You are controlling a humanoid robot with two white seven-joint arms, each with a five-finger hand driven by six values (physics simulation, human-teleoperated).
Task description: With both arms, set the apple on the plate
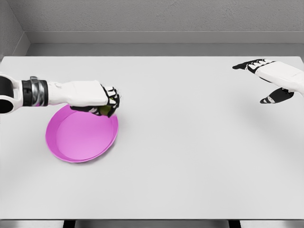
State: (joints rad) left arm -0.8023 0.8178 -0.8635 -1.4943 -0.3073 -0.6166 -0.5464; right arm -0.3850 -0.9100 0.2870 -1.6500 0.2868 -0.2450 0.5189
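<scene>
- The left robot hand (97, 99) reaches in from the left edge, its white arm running level across the table (190, 156), with a black and grey cuff at the wrist.
- Its fingers (112, 97) are curled tight around the apple (105, 110), of which only a small greenish-yellow patch shows between the dark finger pads.
- The apple, in that grasp, sits at the upper right rim of the plate (78, 137); whether it touches the plate or hangs just above it is hard to say from this angle.
- The plate is a round magenta dish with a raised rim, lying flat on the left half of the table, partly covered at its top edge by the hand.
- The right robot hand (270, 78) is well apart, near the far right edge of the table, with fingers spread and relaxed, thumb held below, gripping nothing.
- The table is a plain light grey surface; a grey wall (156, 21) stands behind its far edge.
</scene>
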